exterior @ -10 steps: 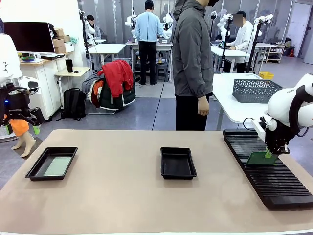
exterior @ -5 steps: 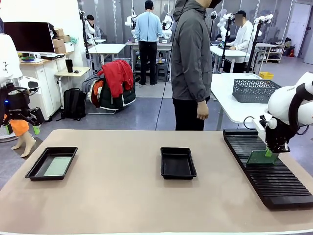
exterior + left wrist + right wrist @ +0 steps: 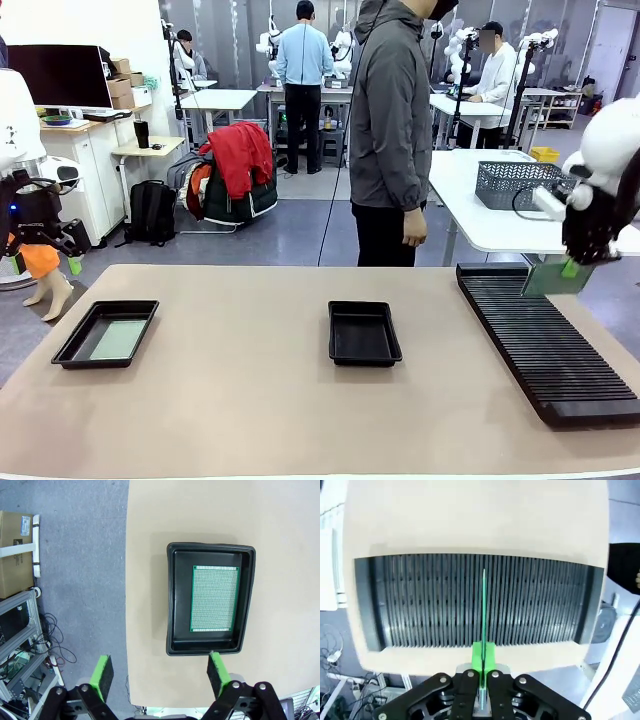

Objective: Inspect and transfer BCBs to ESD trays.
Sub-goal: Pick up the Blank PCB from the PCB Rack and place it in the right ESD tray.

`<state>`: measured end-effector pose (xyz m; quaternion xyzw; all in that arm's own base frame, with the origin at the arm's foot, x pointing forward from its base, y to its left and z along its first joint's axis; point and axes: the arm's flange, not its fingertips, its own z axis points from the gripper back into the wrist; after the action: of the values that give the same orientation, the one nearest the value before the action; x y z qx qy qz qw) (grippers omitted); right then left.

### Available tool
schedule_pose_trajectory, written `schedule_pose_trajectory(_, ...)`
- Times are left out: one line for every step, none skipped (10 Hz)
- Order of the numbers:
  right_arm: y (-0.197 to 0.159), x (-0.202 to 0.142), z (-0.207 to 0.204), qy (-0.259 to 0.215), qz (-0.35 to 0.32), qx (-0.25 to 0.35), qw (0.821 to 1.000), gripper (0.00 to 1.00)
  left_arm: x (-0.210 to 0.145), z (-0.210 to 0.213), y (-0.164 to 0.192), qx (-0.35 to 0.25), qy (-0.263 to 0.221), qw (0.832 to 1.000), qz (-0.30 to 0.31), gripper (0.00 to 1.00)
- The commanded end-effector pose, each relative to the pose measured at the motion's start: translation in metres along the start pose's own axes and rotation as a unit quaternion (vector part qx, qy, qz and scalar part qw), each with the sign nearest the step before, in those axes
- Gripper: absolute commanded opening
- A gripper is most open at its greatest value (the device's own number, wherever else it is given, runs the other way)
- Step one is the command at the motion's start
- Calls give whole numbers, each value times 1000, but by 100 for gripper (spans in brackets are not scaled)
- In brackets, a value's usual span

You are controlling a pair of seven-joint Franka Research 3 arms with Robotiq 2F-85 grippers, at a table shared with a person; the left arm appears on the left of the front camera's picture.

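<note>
My right gripper (image 3: 572, 266) is shut on the top edge of a green BCB (image 3: 548, 279), which hangs in the air above the far end of the long black slotted rack (image 3: 545, 345). In the right wrist view that BCB (image 3: 483, 600) shows edge-on between the closed fingers, with the rack (image 3: 420, 600) below it. A second BCB (image 3: 214, 598) lies flat in the left ESD tray (image 3: 172, 600), under my open left gripper (image 3: 160, 666). The front view shows this tray (image 3: 72, 345) at the table's left. The middle ESD tray (image 3: 364, 333) holds nothing.
A person (image 3: 390, 130) in a grey jacket stands at the far side of the table, hands down. A grey wire mesh basket (image 3: 522, 184) sits on a white table behind the rack. The table's left edge (image 3: 127, 630) runs beside the left tray.
My right gripper has risen with the green board, lifting it out of the rack's slots and slightly to the right. The left arm and the trays have not moved.
</note>
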<state>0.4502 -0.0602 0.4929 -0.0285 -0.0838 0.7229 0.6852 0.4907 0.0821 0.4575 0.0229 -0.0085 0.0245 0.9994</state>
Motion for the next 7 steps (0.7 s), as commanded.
schedule_pose_trajectory(-12, 6, 43, 11, 15, 29, 999, 0, -1, -1, 0, -2, -1, 1000, -1, 100)
schedule_pose_trajectory(-15, 10, 74, 6, 21, 33, 999, 0, -1, -1, 0, -2, -1, 1000, -1, 100)
schedule_pose_trajectory(-17, 12, 99, 3, 23, 39, 999, 0, -1, -1, 0, -2, -1, 1000, -1, 100)
schedule_pose_trajectory(-17, 14, 123, 2, 22, 41, 999, 0, -1, -1, 0, -2, -1, 1000, -1, 100)
schedule_pose_trajectory(-16, 17, 145, -1, 21, 39, 999, 0, -1, -1, 0, -2, -1, 1000, -1, 100)
schedule_pose_trajectory(-15, 19, 163, -2, 20, 36, 999, 0, -1, -1, 0, -2, -1, 1000, -1, 100)
schedule_pose_trajectory(-15, 21, 178, -5, 19, 35, 999, 0, -1, -1, 0, -2, -1, 1000, -1, 100)
